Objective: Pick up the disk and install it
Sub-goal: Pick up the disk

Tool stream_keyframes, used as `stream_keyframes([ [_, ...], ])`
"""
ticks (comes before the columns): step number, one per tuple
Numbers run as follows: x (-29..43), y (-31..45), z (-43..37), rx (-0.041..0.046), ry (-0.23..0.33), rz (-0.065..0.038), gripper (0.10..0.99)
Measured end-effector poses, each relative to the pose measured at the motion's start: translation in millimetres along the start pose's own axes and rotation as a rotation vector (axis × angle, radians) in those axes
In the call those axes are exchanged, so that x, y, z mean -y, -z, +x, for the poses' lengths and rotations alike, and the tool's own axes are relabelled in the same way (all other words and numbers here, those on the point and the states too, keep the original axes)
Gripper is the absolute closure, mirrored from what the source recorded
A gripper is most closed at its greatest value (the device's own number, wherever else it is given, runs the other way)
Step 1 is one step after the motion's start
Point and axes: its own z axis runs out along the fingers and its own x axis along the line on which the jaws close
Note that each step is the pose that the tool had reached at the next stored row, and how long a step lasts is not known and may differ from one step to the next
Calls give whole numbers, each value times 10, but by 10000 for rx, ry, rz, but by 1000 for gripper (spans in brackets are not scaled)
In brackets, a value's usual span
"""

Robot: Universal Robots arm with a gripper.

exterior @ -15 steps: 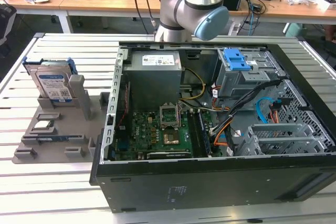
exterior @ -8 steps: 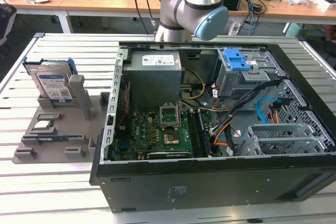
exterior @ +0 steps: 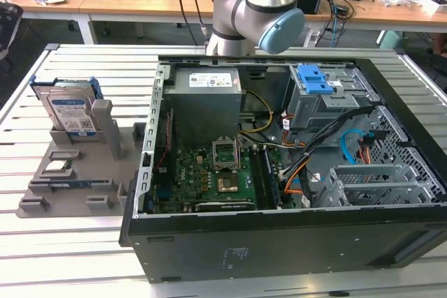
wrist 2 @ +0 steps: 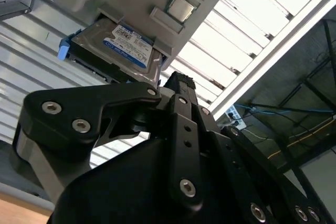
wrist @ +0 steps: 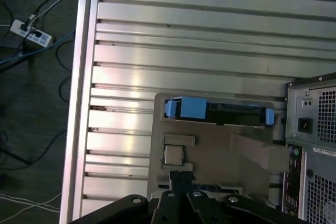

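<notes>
The disk [exterior: 70,111] stands on edge in a slot at the back of a grey fixture [exterior: 77,193], at the exterior view's left. It is silver, with a white-and-blue label and a blue frame. The first wrist view sees its top edge [wrist: 233,115] from above. The second wrist view shows its labelled face [wrist 2: 128,45]. My gripper [wrist: 181,176] hangs well above the fixture, apart from the disk. Its black fingers meet at the tips [wrist 2: 178,81], shut with nothing between them.
A small square silver chip [exterior: 56,167] lies in a pocket of the fixture. An open computer case [exterior: 279,242] lies beside it, with a blue-latched drive bay [exterior: 314,82] at its back. Everything rests on a slatted aluminium table [wrist: 210,35], whose edge [wrist: 79,103] borders the cabled floor.
</notes>
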Motion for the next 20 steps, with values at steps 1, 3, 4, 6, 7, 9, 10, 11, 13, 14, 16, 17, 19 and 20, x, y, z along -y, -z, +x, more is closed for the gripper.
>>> stream_keyframes([
  [1, 0, 0, 0, -8, 194, -5, 980],
  [3, 0, 0, 0, -23, 551, -13, 980],
  [4, 0, 0, 0, -29, 690, -16, 980],
  [6, 0, 0, 0, -38, 913, -22, 980],
  [7, 0, 0, 0, -46, 1087, -25, 980],
  [9, 0, 0, 0, -66, 1582, -37, 980],
  [10, 0, 0, 0, -78, 1853, -43, 980],
  [11, 0, 0, 0, -89, 2121, -50, 980],
  [13, 0, 0, 0, -98, 2311, -53, 980],
  [14, 0, 0, 0, -103, 2441, -57, 980],
  [16, 0, 0, 0, -120, 2858, -67, 980],
  [17, 0, 0, 0, -133, 3151, -73, 980],
  [19, 0, 0, 0, -152, 3586, -84, 980],
  [20, 0, 0, 0, -159, 3767, -88, 980],
])
